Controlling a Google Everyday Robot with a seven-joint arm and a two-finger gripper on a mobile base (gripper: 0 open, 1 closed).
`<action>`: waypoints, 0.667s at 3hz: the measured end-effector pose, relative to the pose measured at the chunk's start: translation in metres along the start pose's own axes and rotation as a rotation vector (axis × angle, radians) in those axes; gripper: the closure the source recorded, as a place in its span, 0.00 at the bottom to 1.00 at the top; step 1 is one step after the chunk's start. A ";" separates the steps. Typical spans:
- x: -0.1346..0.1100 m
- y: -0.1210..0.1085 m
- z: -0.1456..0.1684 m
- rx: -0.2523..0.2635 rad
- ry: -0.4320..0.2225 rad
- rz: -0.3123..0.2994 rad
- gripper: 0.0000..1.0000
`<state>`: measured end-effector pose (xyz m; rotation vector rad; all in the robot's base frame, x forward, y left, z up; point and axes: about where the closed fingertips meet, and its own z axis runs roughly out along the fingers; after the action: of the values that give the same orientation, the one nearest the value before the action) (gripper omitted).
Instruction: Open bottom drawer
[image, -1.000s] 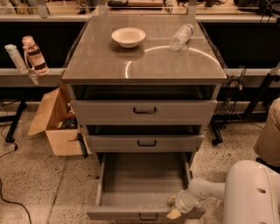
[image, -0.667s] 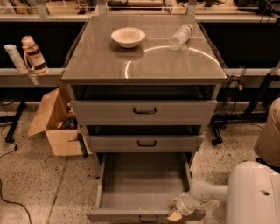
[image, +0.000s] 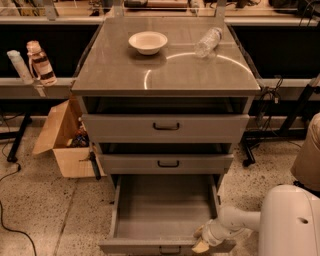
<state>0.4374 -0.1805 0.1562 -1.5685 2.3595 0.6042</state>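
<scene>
One drawer stands pulled far out, the bottom drawer (image: 165, 212), and my gripper (image: 201, 243) sits at the right end of its front rim, spread or pinching I cannot tell.

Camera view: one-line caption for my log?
Bottom drawer stands pulled out; the hand is at the right end of its front.

My gripper (image: 202, 243) sits at the right front edge of the bottom drawer (image: 160, 212), which stands wide open.
</scene>
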 end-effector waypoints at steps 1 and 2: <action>0.000 0.000 0.000 0.000 0.000 0.000 0.03; 0.000 0.000 0.000 0.000 0.000 0.000 0.00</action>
<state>0.4374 -0.1804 0.1562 -1.5685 2.3595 0.6044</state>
